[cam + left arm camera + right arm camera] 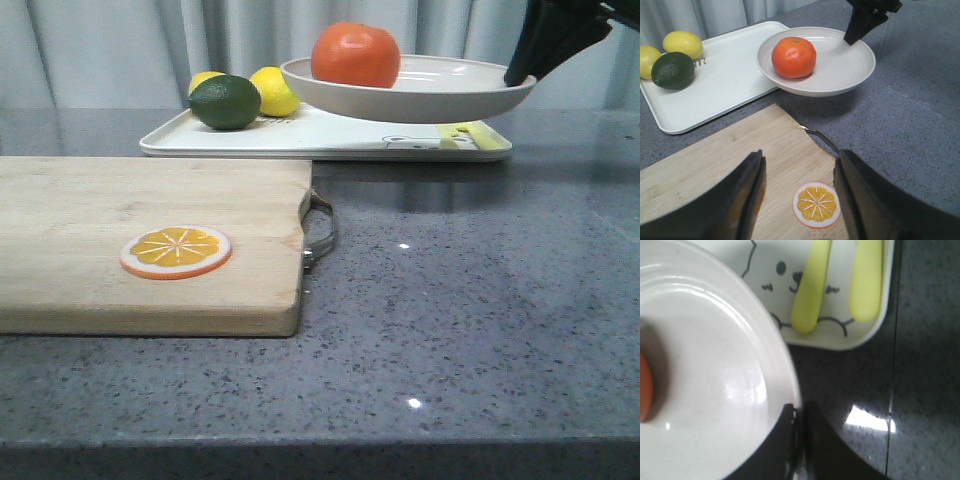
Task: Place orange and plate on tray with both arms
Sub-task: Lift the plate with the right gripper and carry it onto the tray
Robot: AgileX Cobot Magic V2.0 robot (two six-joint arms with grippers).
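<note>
Grey speckled worktop (480,320), curtain behind. Right tool (797,415) clamped on plate (430,95) rim, one finger over the lip, one under. Plate is lifted, hanging above the near right part of the tray (200,140), clear of it. Orange (355,55) sits in the plate, off-centre, on the side away from the grip. Left tool (800,195) is apart and empty, hovering over the board (150,230) near the orange slice (176,251). Two lemons (684,44) and a lime (672,70) sit at the tray's far left end.

Step in hand, judged: carry plate further over the tray and lower it. To do it well:
- keep plate level; the orange is loose and round, and a tilt would likely roll it toward the free rim
- the one-sided rim pinch looks marginal with the load opposite, so move slow, no jerks
- in the left wrist view much of the plate overhangs the worktop, so shift inward until the base is fully inside the rim
- aim for bare tray between the lime and bear drawing (790,280), clear of the fruit
- lower until the base rests flat, then release
</note>
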